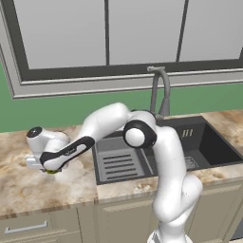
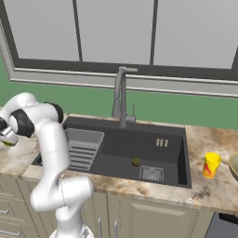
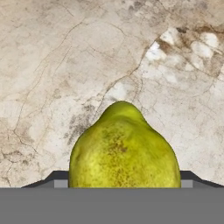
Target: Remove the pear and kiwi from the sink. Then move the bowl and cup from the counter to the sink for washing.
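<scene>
Your arm reaches over to the counter point(image 1: 28, 185) left of the sink point(image 1: 216, 149), with the gripper point(image 1: 51, 170) low over the marbled stone at about 9 o'clock in the left base view. In the hand view the pear point(image 3: 124, 151) sits between the jaws at 6 o'clock, stem end toward 12, with beige-and-brown veined stone all around it. The jaws stand wide, one on each side of the pear; whether they press on it you cannot tell from these pictures, nor whether the fruit rests on the stone. From the right base view the kiwi point(image 2: 135, 162) lies on the dark floor of the basin, just at 10 o'clock from the square drain point(image 2: 151, 174), well apart from the ribbed tray insert point(image 2: 82, 148) in the left half. The gooseneck faucet point(image 2: 122, 95) rises behind the basin at 12 o'clock. On the counter right of the sink stands a yellow cup point(image 2: 211, 165) with red marks, and at the 3 o'clock edge you see the rim of the bowl point(image 2: 234, 166). Behind: green wall point(image 2: 186, 109), grey-framed window point(image 2: 116, 32). Below: pale cabinet fronts point(image 1: 42, 225).
</scene>
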Robot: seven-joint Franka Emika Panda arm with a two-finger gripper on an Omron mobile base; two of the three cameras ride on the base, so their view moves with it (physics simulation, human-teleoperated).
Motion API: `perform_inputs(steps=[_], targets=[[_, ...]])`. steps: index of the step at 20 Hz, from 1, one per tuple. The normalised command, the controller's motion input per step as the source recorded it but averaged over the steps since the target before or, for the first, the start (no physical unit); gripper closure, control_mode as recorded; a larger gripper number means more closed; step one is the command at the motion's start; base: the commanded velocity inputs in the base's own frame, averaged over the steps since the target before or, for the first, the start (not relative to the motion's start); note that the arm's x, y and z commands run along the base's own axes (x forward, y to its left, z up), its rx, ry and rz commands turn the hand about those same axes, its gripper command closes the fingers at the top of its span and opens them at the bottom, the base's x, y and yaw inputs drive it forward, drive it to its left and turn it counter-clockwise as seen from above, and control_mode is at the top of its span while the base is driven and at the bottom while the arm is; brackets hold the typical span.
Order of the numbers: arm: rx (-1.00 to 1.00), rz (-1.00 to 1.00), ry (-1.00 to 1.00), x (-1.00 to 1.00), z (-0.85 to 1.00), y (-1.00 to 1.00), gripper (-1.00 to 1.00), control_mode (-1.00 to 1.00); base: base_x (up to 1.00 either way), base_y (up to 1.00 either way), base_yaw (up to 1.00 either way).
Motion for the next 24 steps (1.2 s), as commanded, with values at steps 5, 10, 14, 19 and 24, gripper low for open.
perform_inputs(steps=[5, 10, 14, 19, 24], targets=[[0.00, -0.02, 0.01, 0.01, -0.24, 0.00, -1.00, -1.00, 0.00, 0.00, 0.00], [0.00, -0.03, 0.01, -0.01, -0.11, -0.15, -1.00, -1.00, 0.00, 0.00, 0.00], [0.01, -0.01, 0.00, -0.04, -0.04, -0.23, -1.00, -1.00, 0.00, 0.00, 0.00], [0.06, 0.00, 0.00, -0.05, 0.04, -0.22, -1.00, -1.00, 0.00, 0.00, 0.00], [0.10, 0.00, 0.00, -0.09, 0.22, -0.23, -1.00, -1.00, 0.00, 0.00, 0.00]])
